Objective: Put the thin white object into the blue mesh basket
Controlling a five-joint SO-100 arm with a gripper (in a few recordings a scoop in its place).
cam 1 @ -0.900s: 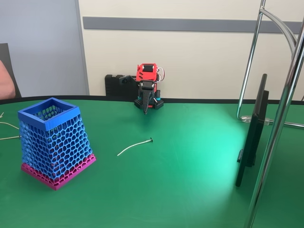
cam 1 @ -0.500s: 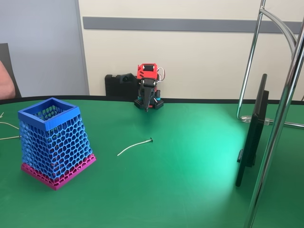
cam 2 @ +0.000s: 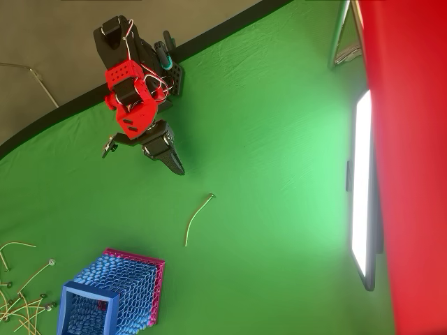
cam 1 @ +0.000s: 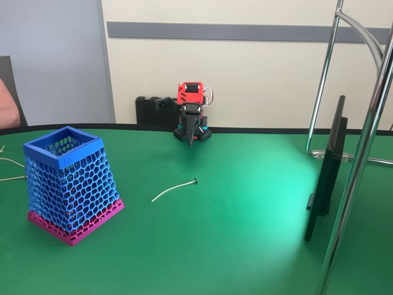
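Lying flat on the green table (cam 1: 245,233), the thin white object (cam 1: 174,189) is seen in the fixed view as a slightly curved strand with a small dark tip at its right end. It is placed between the arm and the blue mesh basket (cam 1: 69,184), touching neither. In the overhead view the same strand (cam 2: 195,219) is shown with its dark tip toward the arm and its other end pointing toward the basket (cam 2: 119,293).

The basket is set upright at the left of the fixed view, with a solid blue rim and a magenta base band. Behind it, at the left edge, several pale thin wires (cam 1: 8,163) are visible; in the overhead view they are scattered just beside the basket's rim (cam 2: 21,293).

The red and black arm (cam 1: 190,104) is mounted at the far edge of the table. Its gripper (cam 1: 190,140) is pointed downward above the table, well apart from the strand; in the overhead view (cam 2: 176,166) the fingers are seen drawn together into one dark point, with nothing held.

A flat screen (cam 1: 328,172), seen edge-on, and chrome tubing (cam 1: 362,141) are placed at the right.
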